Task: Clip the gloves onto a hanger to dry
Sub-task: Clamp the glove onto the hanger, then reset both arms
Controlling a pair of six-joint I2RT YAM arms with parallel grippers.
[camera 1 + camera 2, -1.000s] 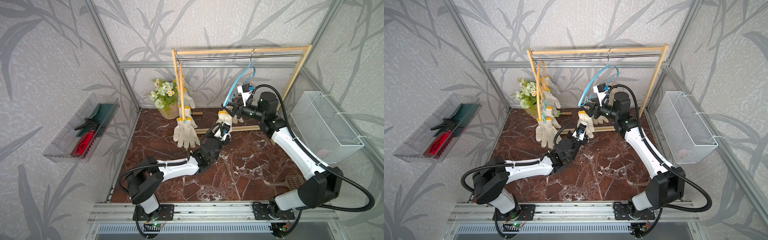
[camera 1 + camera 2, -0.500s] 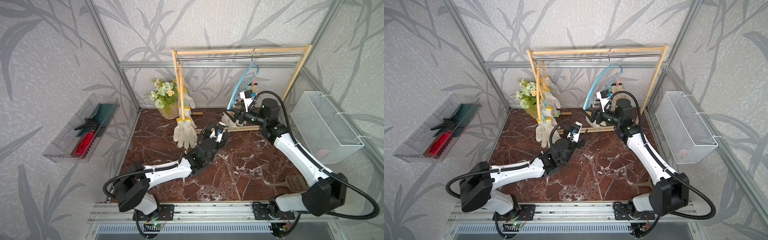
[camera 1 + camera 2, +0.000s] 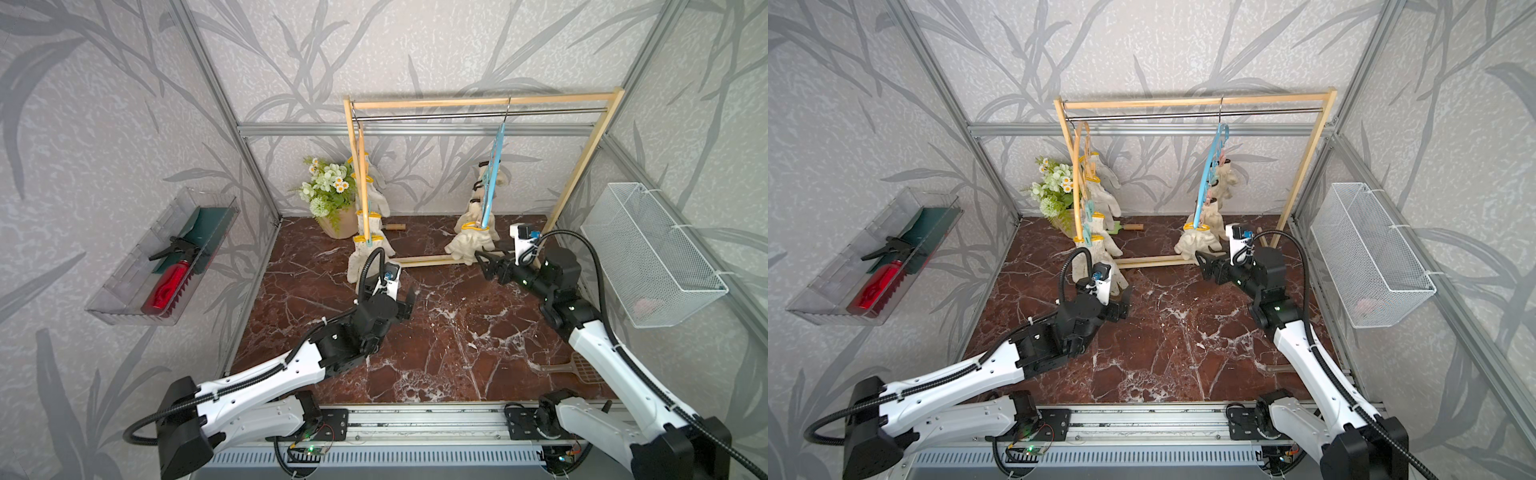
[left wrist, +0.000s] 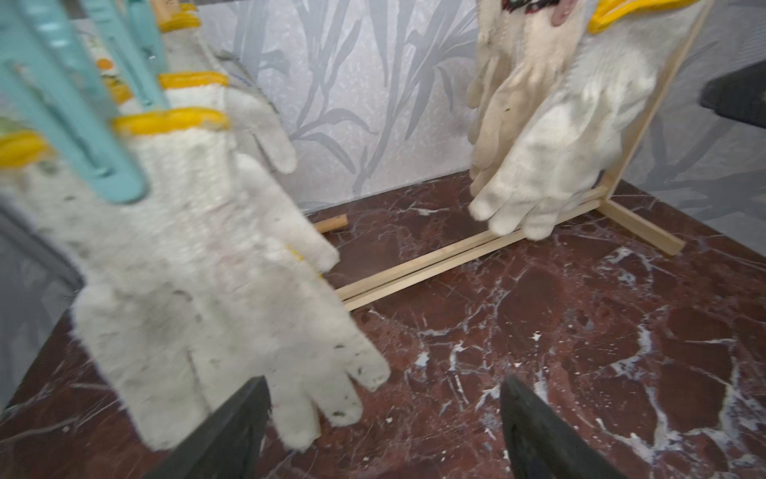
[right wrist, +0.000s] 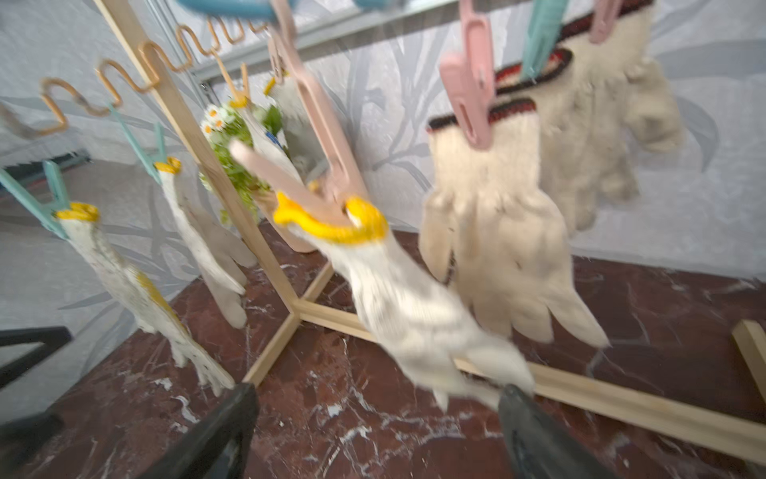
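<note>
- Gloves, off-white knitted cotton with yellow cuff edges (image 3: 368, 259), hung in a column from teal pegs on a wavy orange plastic hanger (image 3: 1077, 166) at the left end of the wooden rack with its metal rail (image 3: 478, 102).
- A second batch of gloves (image 3: 471, 243) hung from a blue plastic hanger (image 3: 1209, 166) nearer the rack's right side. The lowest had a yellow cuff pinched by a pink plastic peg (image 5: 331, 157), and those behind it had dark cuffs edged in red.
- Both columns dangled low, near the dark red marble desk (image 3: 436, 332).
- The left gripper (image 4: 383, 383) hovered just in front of the orange hanger's bottom glove, its jaws spread wide with nothing between them.
- The right gripper (image 5: 377, 390) pointed at the blue hanger's bottom glove, jaws likewise wide apart and holding nothing. That blurred glove's tips came close to one finger (image 5: 534, 431), and I couldn't tell whether they touched.
- A pot of white and green flowers (image 3: 330, 199) stood behind the orange hanger.
- A white wire basket (image 3: 652, 253) hung on the right wall.
</note>
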